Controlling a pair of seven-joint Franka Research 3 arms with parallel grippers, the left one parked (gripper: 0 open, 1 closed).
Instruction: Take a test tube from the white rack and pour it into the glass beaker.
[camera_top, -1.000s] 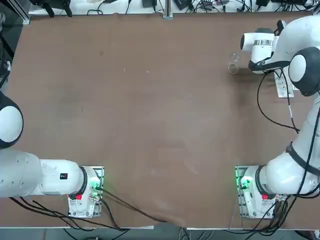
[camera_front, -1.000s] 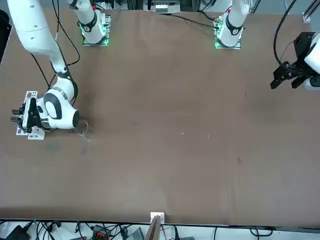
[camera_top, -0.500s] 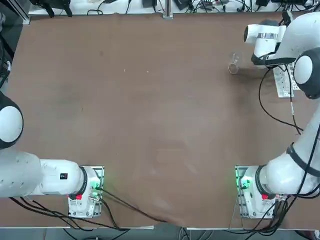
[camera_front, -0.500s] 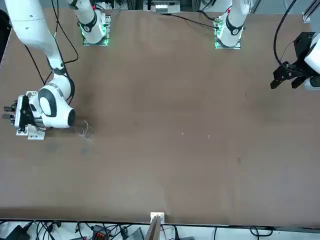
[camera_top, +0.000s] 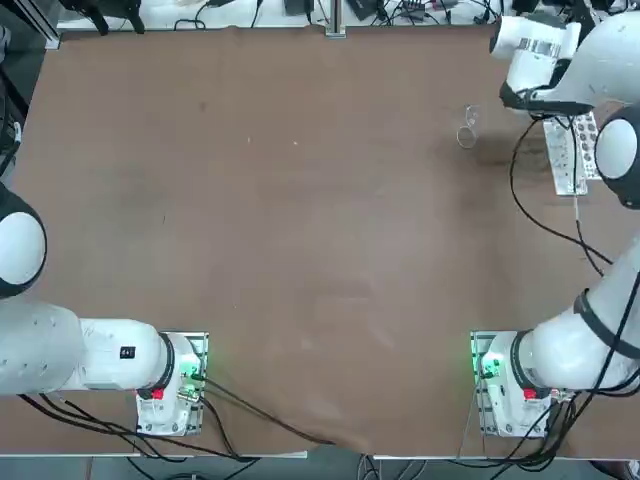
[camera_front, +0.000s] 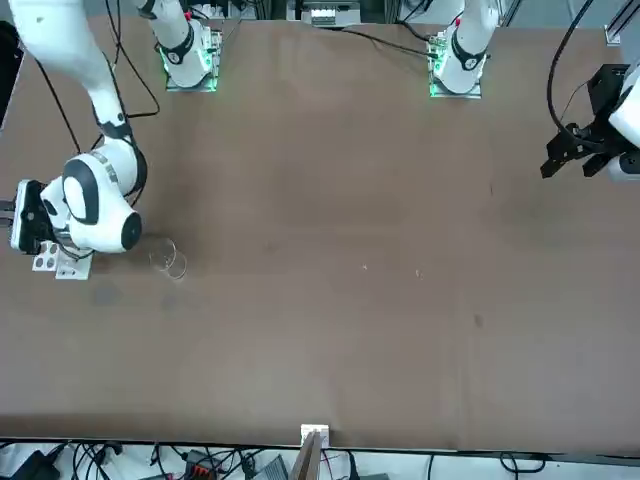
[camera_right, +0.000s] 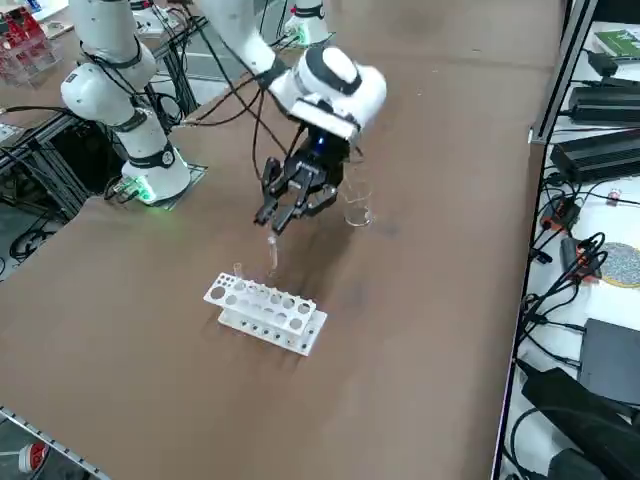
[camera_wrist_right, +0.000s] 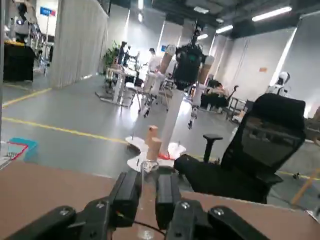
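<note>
Test tube (camera_right: 271, 251) | clamped in right gripper (camera_right: 277, 222) jaws, above white rack (camera_right: 264, 312) | glass beaker (camera_right: 357, 205) nearby

A broad brown table (camera_top: 300, 220) fills the overhead view, its far edge lined with tangled black cables (camera_top: 400, 10). From the side, black power bricks (camera_right: 605, 100) and more cables (camera_right: 575, 240) lie on a pale surface beside the table. The wrist view looks into a large hall with a grey floor (camera_wrist_right: 65, 145) marked by yellow lines, a long pale curtain (camera_wrist_right: 77, 42), ceiling strip lights (camera_wrist_right: 270, 13), and a black office chair (camera_wrist_right: 255, 150).
</note>
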